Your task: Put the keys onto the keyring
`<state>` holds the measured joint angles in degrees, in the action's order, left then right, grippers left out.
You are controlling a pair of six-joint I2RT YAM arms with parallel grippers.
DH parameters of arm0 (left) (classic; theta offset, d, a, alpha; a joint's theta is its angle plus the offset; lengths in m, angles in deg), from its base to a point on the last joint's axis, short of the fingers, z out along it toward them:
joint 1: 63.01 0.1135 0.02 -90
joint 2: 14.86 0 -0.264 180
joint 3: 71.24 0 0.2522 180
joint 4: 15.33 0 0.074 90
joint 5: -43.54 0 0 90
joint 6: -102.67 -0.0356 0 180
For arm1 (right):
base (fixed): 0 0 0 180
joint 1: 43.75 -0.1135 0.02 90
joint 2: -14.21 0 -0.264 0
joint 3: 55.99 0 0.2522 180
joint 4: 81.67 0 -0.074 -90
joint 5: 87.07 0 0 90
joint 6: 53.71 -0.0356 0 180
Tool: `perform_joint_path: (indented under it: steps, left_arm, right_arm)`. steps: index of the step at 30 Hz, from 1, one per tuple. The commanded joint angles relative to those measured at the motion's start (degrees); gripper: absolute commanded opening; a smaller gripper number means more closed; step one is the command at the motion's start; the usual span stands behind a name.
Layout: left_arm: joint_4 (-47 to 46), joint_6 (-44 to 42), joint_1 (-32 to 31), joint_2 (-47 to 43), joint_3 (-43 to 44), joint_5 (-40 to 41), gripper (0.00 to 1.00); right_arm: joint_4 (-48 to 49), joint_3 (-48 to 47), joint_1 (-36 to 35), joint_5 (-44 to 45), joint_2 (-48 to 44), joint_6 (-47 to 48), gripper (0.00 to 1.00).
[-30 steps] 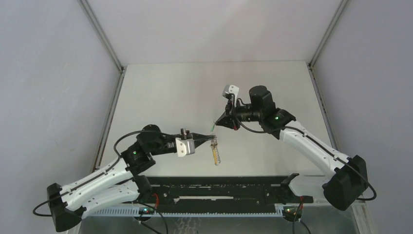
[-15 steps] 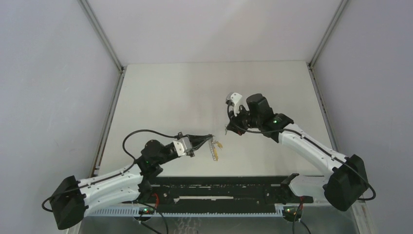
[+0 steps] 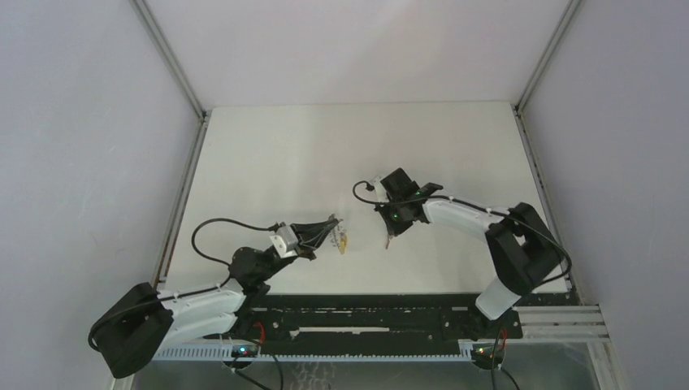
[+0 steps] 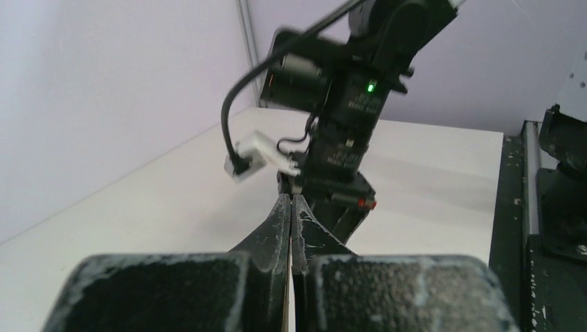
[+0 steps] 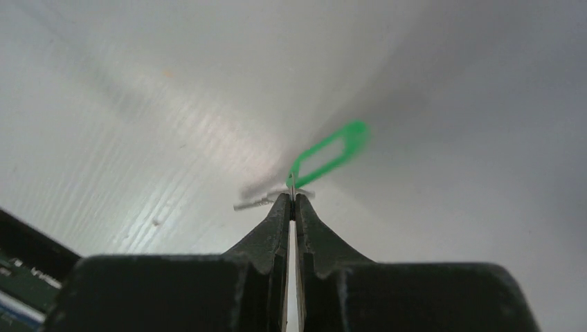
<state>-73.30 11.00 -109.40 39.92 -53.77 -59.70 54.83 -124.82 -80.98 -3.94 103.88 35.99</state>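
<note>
White table (image 3: 325,146) fills the cell, bare out to the far edge and toward both grey walls (image 3: 97,162), with the black rail (image 3: 374,313) along the near side. From where I stand, both arms have sunk and pulled back within the last second. The left arm (image 3: 195,299) now lies low beside the rail, and the right arm (image 3: 471,218) has folded its elbow down at the near right. Their tips nearly met a second ago and now stand apart.

The left gripper (image 3: 329,230) has its jaws pressed together on the keyring (image 3: 336,232), which sticks out beyond the tip. The yellow key (image 3: 344,242) hangs there, seemingly already on it. The right gripper (image 3: 389,238) points down at the table, jaws pinched on the green key (image 5: 331,153) by its metal blade, close over the surface.

I'd judge the green key not yet threaded, so the approach needs making again. There is plenty of room ahead and to either side; only the rail behind is near.
</note>
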Motion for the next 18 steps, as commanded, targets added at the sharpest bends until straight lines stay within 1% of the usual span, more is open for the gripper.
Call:
perform_joint_path:
  steps: [1,4,9,13,14,18]
  left_arm:
    - [-8.17,1.8,1.0,0.24,-0.51,1.07,0.0]
    - [-8.19,1.76,1.46,0.24,-0.92,1.07,0.0]
    - [-8.21,1.71,1.88,0.62,-1.24,1.13,0.0]
    - [-8.26,1.78,2.08,0.94,-1.03,0.7,0.0]
    - [-8.3,1.87,2.09,1.02,-0.92,0.63,0.0]
    - [-8.27,2.14,2.18,1.11,-0.55,0.23,0.0]
  right_arm:
    - [2.95,-4.96,-0.94,4.44,5.12,-1.21,0.0]
    - [4.98,-6.14,-1.25,6.63,8.26,-1.2,0.0]
    - [9.18,-6.21,-1.65,10.08,10.41,-0.57,0.0]
    - [10.22,-6.21,-1.88,9.76,11.36,0.32,0.0]
    - [10.18,-6.2,-1.92,9.54,11.28,0.36,0.01]
    - [10.78,-5.44,-2.3,7.42,9.27,1.56,0.13]
